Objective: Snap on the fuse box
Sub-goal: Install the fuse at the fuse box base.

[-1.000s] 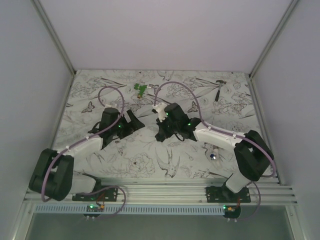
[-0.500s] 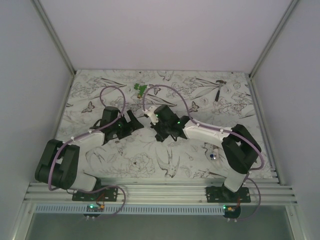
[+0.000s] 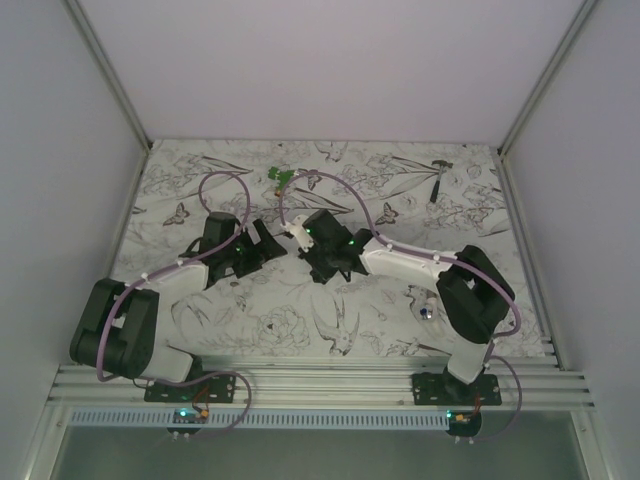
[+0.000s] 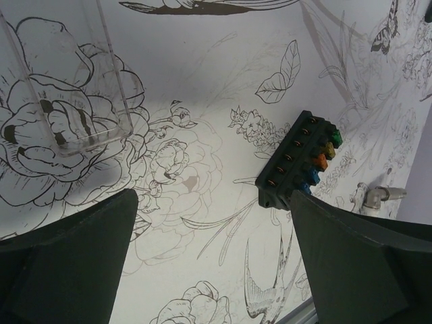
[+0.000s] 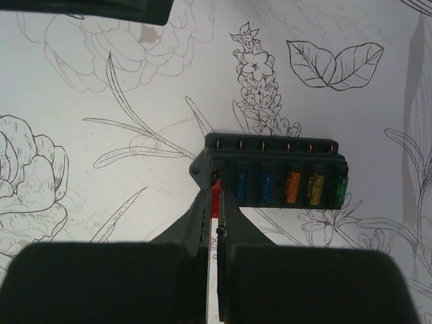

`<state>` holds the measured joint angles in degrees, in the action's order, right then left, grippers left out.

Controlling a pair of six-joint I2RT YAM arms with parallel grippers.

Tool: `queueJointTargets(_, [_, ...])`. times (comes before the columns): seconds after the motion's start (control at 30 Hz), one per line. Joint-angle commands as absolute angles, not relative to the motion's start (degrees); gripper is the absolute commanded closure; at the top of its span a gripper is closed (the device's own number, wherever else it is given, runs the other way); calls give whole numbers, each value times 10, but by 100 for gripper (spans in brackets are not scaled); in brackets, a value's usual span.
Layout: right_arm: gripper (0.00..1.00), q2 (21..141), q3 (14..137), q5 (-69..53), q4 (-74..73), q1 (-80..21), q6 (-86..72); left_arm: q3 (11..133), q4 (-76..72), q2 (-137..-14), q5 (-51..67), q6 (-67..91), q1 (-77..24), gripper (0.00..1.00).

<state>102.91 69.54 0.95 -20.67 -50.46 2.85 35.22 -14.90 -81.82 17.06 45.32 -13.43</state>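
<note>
The fuse box (image 5: pixel 273 172) lies flat on the flower-printed counter (image 3: pixel 300 320), between the two arms; its open face shows a row of blue, blue, orange, yellow and green fuses. The right gripper (image 5: pixel 217 197) is closed to a narrow point, and its tips meet a red fuse (image 5: pixel 216 192) at the box's end slot; whether they pinch or only touch it I cannot tell. The left gripper (image 4: pixel 210 202) is spread wide with nothing between its fingers (image 4: pixel 74 263); it hangs over the counter, with the fuse box (image 4: pixel 300 162) just ahead of its right finger. A clear plastic cover (image 4: pixel 74 88) lies near the left finger, well apart from the box; a small hammer (image 3: pixel 440 175) lies far back right.
</note>
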Motion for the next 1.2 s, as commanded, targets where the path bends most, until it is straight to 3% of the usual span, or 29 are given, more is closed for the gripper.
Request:
queueJointTargets(0.0, [100,1038,718,8,-221,-512,41,364,-141,-825,181,443,-130,0])
queueJointTargets(0.97, [100,1110,756,54,-276,-517,59,366,-137,-826,190,440,-130,0])
queueJointTargets(1.17, [100,1124,753,-6,-288,-485,44,365,-137,-825,192,439,-129,1])
